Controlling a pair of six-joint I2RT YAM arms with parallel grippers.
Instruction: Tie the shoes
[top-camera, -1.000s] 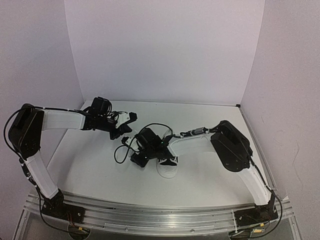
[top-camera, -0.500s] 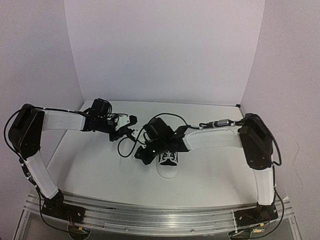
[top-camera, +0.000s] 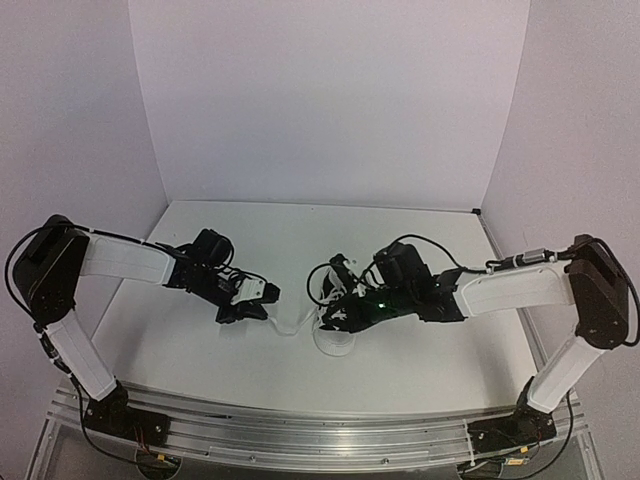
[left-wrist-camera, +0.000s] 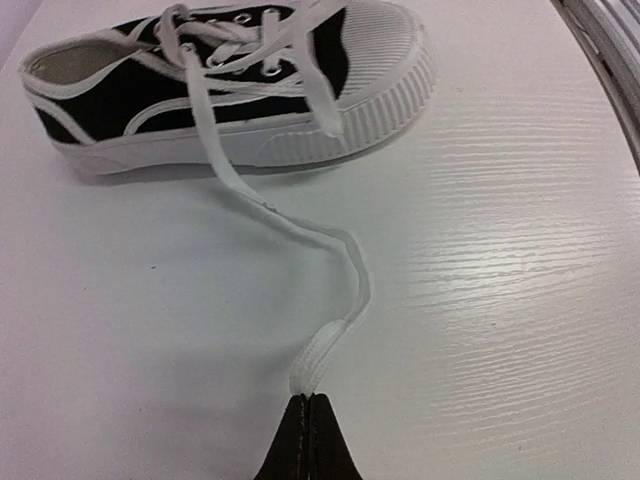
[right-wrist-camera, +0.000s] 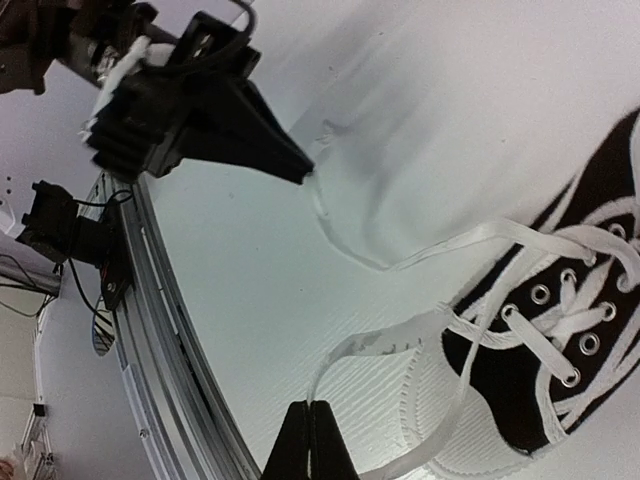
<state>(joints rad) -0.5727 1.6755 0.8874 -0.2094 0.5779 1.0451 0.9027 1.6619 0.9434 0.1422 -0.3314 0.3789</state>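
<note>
Stretched low across tabletop (top-camera: 420, 360) from both sides, flanking one sneaker (left-wrist-camera: 230, 90). Pinching first lace (left-wrist-camera: 312, 360) in closed left claw (left-wrist-camera: 308, 430), second lace (right-wrist-camera: 345, 350) in closed right claw (right-wrist-camera: 310, 435).

From above, the sneaker (top-camera: 336, 343) at frame centre is mostly buried under the right gripper (top-camera: 332, 315). Only its white toe pokes out below. The lace (top-camera: 292, 327) running left is thin there but traceable. The left wrist view clips the shoe's top at its upper edge, and its lower edge cuts the left gripper (left-wrist-camera: 308, 425) down to its tips. The right wrist view loses the heel off its right edge.
</note>
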